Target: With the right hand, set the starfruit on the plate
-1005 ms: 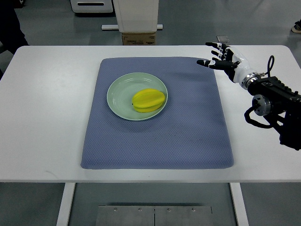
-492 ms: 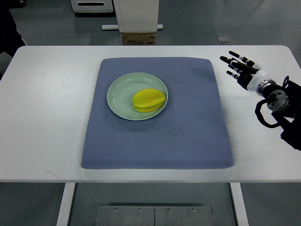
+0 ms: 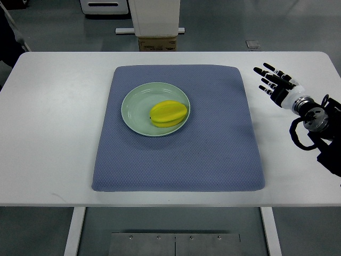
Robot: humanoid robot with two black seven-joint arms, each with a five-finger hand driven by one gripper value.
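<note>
One white table (image 3: 53,133), grey floor (image 3: 224,26).

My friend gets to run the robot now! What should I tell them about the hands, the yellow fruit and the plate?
Right hand: open, fingers spread, holding nothing, over the bare white table to the right of the blue mat.
Left hand: not in view.
Starfruit: lying on the green plate, toward its right side.
Plate: on the mat, left of the mat's middle.
Done: the starfruit is on the plate and the hand has let go of it.
Left: nothing for the fruit; probably only bringing the right arm to rest.
</note>
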